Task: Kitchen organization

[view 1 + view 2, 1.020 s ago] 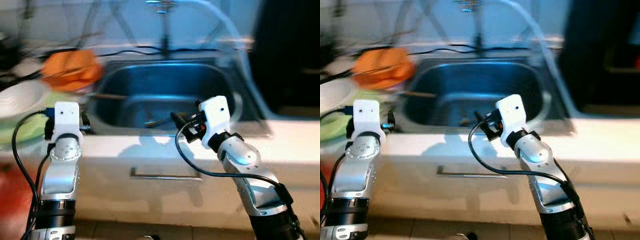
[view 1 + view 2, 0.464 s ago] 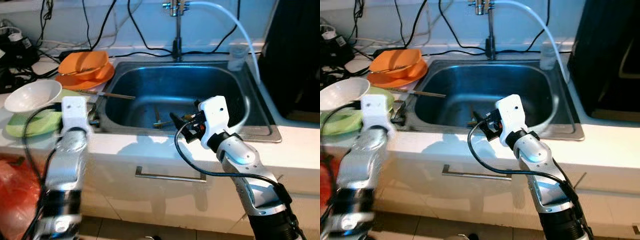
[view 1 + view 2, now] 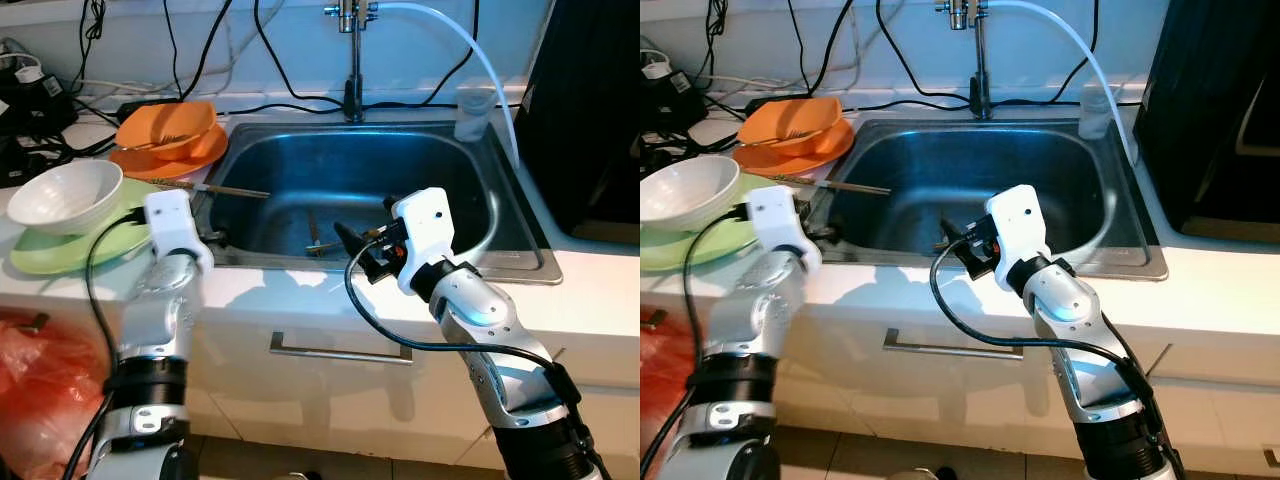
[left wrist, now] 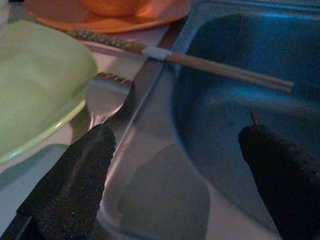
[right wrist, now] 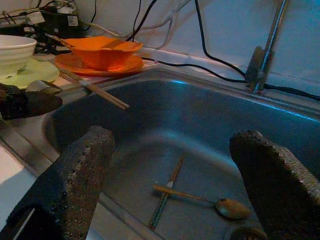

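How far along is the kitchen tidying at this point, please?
Early. Done: bowls and plates are stacked beside the sink. In hand: nothing; the left pincer is open at the sink's edge near the fork, the right pincer open over the basin. Left: chopsticks on the rim, spoon inside.

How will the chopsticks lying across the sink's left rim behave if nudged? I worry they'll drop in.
The chopsticks look thin, stiff and light. Their tips overhang the sink basin, so a push would probably roll or tip them in. A pale band seems to bind the pair, so they would likely move together. The left tool is open close by.
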Robot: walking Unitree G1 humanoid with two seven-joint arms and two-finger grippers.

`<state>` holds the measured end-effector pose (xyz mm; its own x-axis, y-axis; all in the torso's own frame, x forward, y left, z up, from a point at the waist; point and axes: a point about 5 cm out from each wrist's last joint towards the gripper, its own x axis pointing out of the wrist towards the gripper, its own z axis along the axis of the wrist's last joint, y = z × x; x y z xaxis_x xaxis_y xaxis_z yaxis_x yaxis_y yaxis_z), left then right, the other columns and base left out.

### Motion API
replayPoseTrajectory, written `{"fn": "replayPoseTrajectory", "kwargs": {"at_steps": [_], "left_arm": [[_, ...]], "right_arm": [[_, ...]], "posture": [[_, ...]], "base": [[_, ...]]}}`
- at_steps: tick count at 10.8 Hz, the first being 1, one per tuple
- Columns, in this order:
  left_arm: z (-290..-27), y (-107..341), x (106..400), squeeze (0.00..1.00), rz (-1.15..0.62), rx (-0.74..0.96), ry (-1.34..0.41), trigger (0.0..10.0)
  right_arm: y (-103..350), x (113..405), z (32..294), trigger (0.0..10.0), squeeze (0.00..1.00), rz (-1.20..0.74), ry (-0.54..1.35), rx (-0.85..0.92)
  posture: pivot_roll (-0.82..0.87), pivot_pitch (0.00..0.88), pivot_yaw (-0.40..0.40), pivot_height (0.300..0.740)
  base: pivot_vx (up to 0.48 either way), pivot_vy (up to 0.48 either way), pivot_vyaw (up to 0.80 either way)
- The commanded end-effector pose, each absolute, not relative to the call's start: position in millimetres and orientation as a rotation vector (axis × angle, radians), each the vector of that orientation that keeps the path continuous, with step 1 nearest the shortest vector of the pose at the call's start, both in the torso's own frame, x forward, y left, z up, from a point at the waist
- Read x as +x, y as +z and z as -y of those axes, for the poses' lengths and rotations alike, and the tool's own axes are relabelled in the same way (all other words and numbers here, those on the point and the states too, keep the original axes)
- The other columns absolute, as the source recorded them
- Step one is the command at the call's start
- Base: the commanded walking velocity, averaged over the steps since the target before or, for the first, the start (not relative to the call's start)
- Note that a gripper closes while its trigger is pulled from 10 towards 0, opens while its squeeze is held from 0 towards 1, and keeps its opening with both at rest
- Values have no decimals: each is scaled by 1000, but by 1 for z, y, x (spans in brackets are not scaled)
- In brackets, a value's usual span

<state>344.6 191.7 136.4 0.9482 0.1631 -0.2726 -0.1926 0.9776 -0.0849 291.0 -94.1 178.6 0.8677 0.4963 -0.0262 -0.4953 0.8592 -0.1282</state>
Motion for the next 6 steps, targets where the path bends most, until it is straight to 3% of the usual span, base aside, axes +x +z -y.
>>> {"fn": "replayPoseTrajectory", "kwargs": {"at_steps": [1,6], "left_arm": [[-193,142,348,0,-254,-94,208,10000],[-210,150,347,0,-248,4,310,10000]], "right_arm": [[182,289,92,10000,0,16,535,-131],[178,285,91,10000,0,-6,555,-128]], "posture": [[-24,0,89,740],[-13,0,87,740]], "base": [[0,0,0],[0,0,0]]}}
